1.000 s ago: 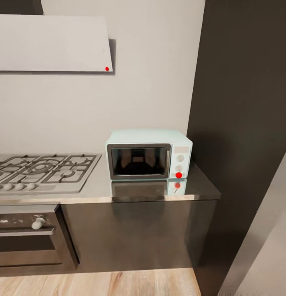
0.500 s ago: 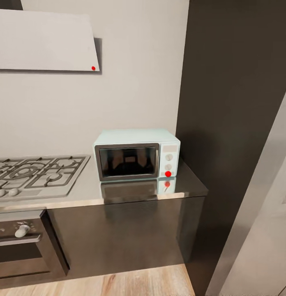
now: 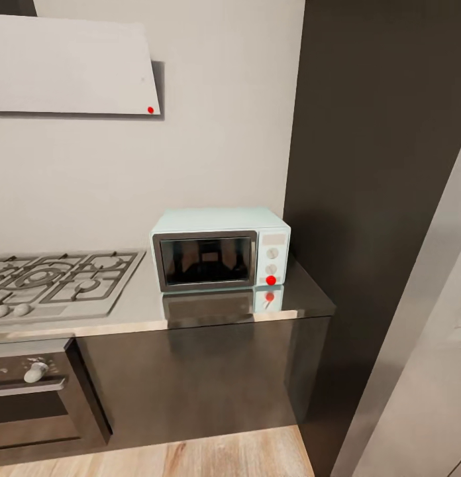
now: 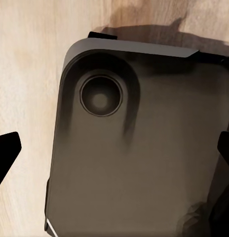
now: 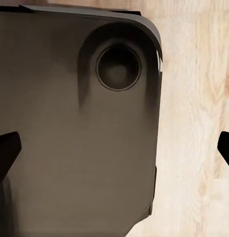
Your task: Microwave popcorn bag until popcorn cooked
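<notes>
The pale mint-blue microwave (image 3: 220, 249) stands with its dark glass door closed at the right end of the grey metal countertop (image 3: 144, 310), its red dot (image 3: 271, 280) at the lower right of the white panel. The popcorn bag is out of view. In the left wrist view my left gripper (image 4: 114, 153) is open, its dark fingertips (image 4: 6, 150) far apart at the picture's edges above my robot's dark base (image 4: 139, 148). In the right wrist view my right gripper (image 5: 114, 150) is open the same way, with nothing between the fingers.
A gas hob (image 3: 58, 281) lies on the counter left of the microwave, with a built-in oven (image 3: 32, 397) under it and a pale hood (image 3: 71, 66) above. A tall dark cabinet (image 3: 383, 199) rises right of the counter. Light wood floor (image 3: 210, 457) runs along the cabinet fronts.
The camera swung right between one second and half a second ago, so the whole kitchen slid left in the picture. Since then nothing has moved.
</notes>
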